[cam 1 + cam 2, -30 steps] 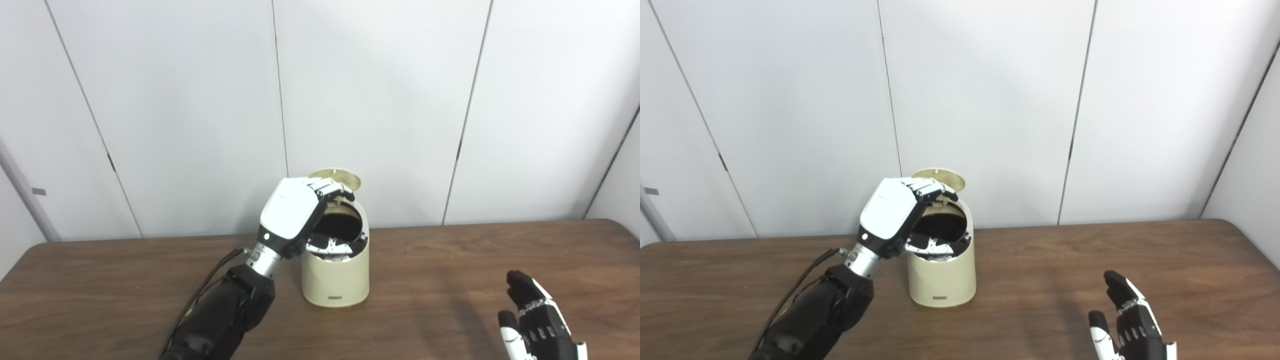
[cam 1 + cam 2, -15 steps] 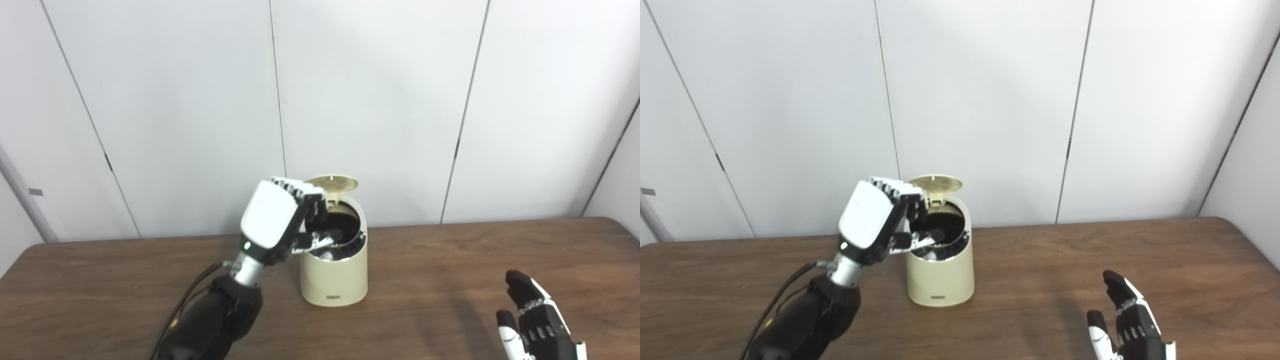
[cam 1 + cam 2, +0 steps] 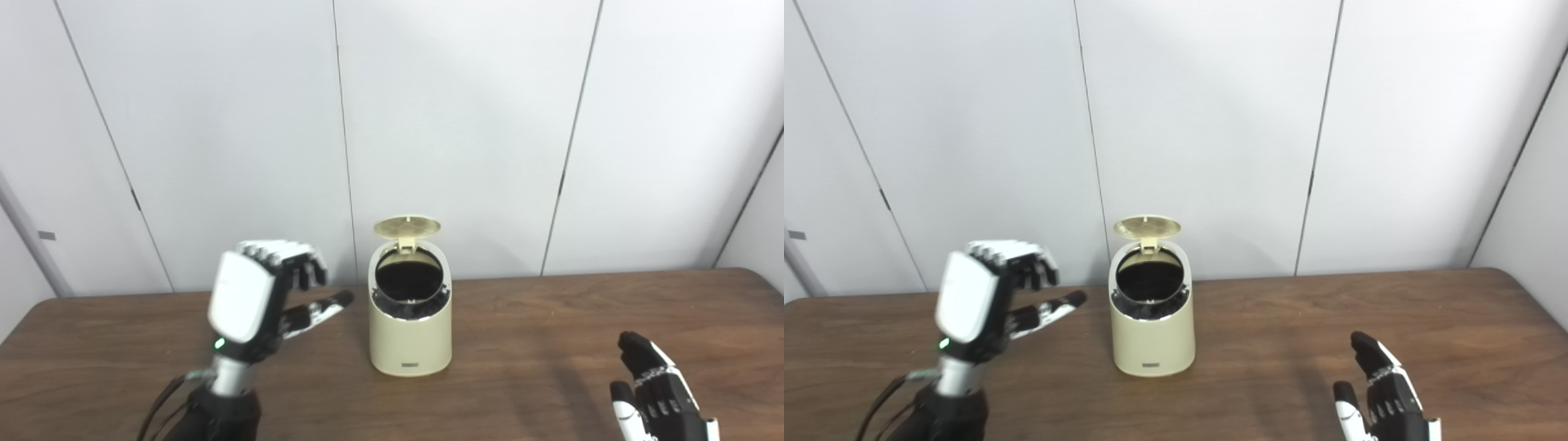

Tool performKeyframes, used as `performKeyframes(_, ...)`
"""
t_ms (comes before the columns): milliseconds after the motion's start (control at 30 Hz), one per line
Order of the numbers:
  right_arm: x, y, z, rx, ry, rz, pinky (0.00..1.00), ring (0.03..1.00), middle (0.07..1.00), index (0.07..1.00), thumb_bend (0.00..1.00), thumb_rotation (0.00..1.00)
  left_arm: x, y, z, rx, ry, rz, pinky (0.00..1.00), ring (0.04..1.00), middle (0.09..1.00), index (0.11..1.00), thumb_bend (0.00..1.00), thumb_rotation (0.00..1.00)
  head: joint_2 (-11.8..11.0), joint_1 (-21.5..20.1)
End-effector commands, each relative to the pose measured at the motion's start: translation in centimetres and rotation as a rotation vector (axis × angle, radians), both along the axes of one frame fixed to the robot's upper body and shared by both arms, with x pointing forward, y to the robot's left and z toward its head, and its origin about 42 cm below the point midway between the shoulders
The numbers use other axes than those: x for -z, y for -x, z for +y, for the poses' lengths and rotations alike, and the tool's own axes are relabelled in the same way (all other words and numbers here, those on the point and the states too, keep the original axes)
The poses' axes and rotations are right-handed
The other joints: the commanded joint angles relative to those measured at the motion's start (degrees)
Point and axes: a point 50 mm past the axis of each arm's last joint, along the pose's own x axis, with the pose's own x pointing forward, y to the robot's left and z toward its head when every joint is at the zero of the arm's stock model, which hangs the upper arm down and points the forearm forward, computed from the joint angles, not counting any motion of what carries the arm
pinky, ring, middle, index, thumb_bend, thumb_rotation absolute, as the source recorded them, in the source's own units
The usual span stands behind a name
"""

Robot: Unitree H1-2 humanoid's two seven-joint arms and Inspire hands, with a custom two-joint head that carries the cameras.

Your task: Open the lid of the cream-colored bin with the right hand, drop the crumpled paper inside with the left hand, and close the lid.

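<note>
Left hand [image 3: 254, 300] has pulled back from the bin's mouth since a second ago, and it's now up in the air off to the left of the cream-colored bin [image 3: 410, 331], clear of it, with nothing in it: fingers curled loosely and apart, thumb poking out toward the bin. So it's released, not gripping anything. Lid [image 3: 407, 226] is flipped up on its hinge at the back, leaving the round opening wide open and dark inside. Can't make out the crumpled paper anywhere now; the inside of the bin is too dark to tell what's in there. Right hand [image 3: 655, 392] sits low at the bottom right corner, well apart from the bin, fingers spread and holding nothing, partly cut off by the edge. Bin stands upright around the middle of the brown wooden table [image 3: 551, 318], near the back edge, with white wall panels [image 3: 459, 122] behind. Nothing between either hand and the bin.
</note>
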Motion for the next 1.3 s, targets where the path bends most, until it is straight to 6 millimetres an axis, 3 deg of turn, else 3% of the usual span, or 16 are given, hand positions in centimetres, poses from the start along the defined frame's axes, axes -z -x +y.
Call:
performKeyframes(0, -0.8, -0.2, -0.3, -0.007, 0.015, -0.056, 0.9, 0.865, 0.82, 0.764, 0.18, 0.37, -1.1, 0.8, 0.7, -0.012, 0.087, -0.01, 0.08, 0.121, 0.198, 0.274, 0.68, 0.17, -0.05, 0.02)
performKeyframes(133, -0.9, 0.0, -0.9, 0.0, 0.005, -0.06, 0.9, 0.86, 0.813, 0.753, 0.19, 0.37, -0.4, 3.2, 1.3, 0.002, 0.227, 0.053, 0.11, 0.16, 0.241, 0.319, 0.58, 0.09, 0.36, 1.08)
performKeyframes(300, -1.3, 0.1, -1.3, 0.001, 0.027, -0.06, 0.91, 0.867, 0.823, 0.763, 0.21, 0.44, 0.3, 5.3, 1.7, 0.01, 0.333, 0.127, 0.2, 0.259, 0.31, 0.36, 0.44, 0.1, 0.78, 1.2)
performKeyframes(367, -1.6, 0.0, -1.5, -0.005, 0.043, -0.07, 0.91, 0.877, 0.831, 0.769, 0.24, 0.51, 0.6, 6.0, 1.8, 0.024, 0.374, 0.17, 0.28, 0.333, 0.371, 0.387, 0.39, 0.17, 0.94, 1.15)
performKeyframes(500, -2.6, -0.3, -1.9, -0.007, 0.103, -0.11, 0.87, 0.859, 0.827, 0.757, 0.23, 0.51, 0.9, 6.8, 1.2, 0.043, 0.455, 0.238, 0.38, 0.458, 0.501, 0.469, 0.3, 0.36, 0.98, 1.07)
performKeyframes(567, -3.6, -0.6, -2.1, -0.001, 0.134, -0.139, 0.86, 0.847, 0.821, 0.747, 0.24, 0.51, 1.2, 7.0, 1.0, 0.057, 0.488, 0.258, 0.41, 0.496, 0.538, 0.506, 0.27, 0.37, 0.96, 1.07)
performKeyframes(633, -4.8, -1.2, -2.5, 0.019, 0.209, -0.173, 0.81, 0.829, 0.811, 0.734, 0.25, 0.54, 1.4, 7.2, 0.7, 0.063, 0.516, 0.276, 0.45, 0.53, 0.564, 0.531, 0.25, 0.37, 0.56, 1.09)
performKeyframes(733, -7.3, -2.1, -3.1, 0.011, 0.313, -0.246, 0.79, 0.827, 0.807, 0.746, 0.31, 0.67, 1.5, 7.3, 0.4, 0.071, 0.55, 0.299, 0.48, 0.554, 0.587, 0.554, 0.23, 0.38, 0.56, 1.32)
performKeyframes(833, -9.9, -2.8, -3.2, 0.016, 0.421, -0.294, 0.76, 0.821, 0.805, 0.753, 0.46, 0.75, 1.7, 7.4, 0.2, 0.069, 0.562, 0.308, 0.49, 0.568, 0.601, 0.57, 0.25, 0.38, 0.65, 1.34)
performKeyframes(933, -13.5, -3.5, -3.0, 0.037, 0.618, -0.316, 0.76, 0.837, 0.828, 0.785, 0.54, 0.83, 1.7, 7.4, 0.1, 0.09, 0.592, 0.312, 0.49, 0.575, 0.609, 0.579, 0.27, 0.37, 0.69, 1.15)
performKeyframes(1000, -15.5, -3.9, -2.7, 0.036, 0.711, -0.319, 0.77, 0.849, 0.845, 0.804, 0.56, 0.82, 1.7, 7.4, 0.0, 0.091, 0.599, 0.313, 0.48, 0.575, 0.61, 0.579, 0.27, 0.36, 0.89, 1.12)
performKeyframes(1100, -19.2, -4.9, -1.4, 0.066, 0.859, -0.329, 0.67, 0.825, 0.839, 0.807, 0.6, 0.75, 1.7, 7.4, 0.0, 0.087, 0.607, 0.314, 0.48, 0.57, 0.607, 0.567, 0.28, 0.34, 1.07, 1.18)
performKeyframes(1167, -21.5, -5.6, -0.6, 0.074, 0.984, -0.325, 0.66, 0.829, 0.841, 0.814, 0.65, 0.79, 1.8, 7.4, -0.1, 0.082, 0.607, 0.314, 0.48, 0.563, 0.599, 0.558, 0.28, 0.34, 1.15, 1.45)
performKeyframes(1267, -24.6, -6.6, 0.6, 0.048, 1.118, -0.311, 0.72, 0.856, 0.861, 0.83, 0.69, 0.86, 1.8, 7.4, -0.2, 0.076, 0.613, 0.315, 0.48, 0.56, 0.596, 0.554, 0.29, 0.38, 1.17, 1.93)
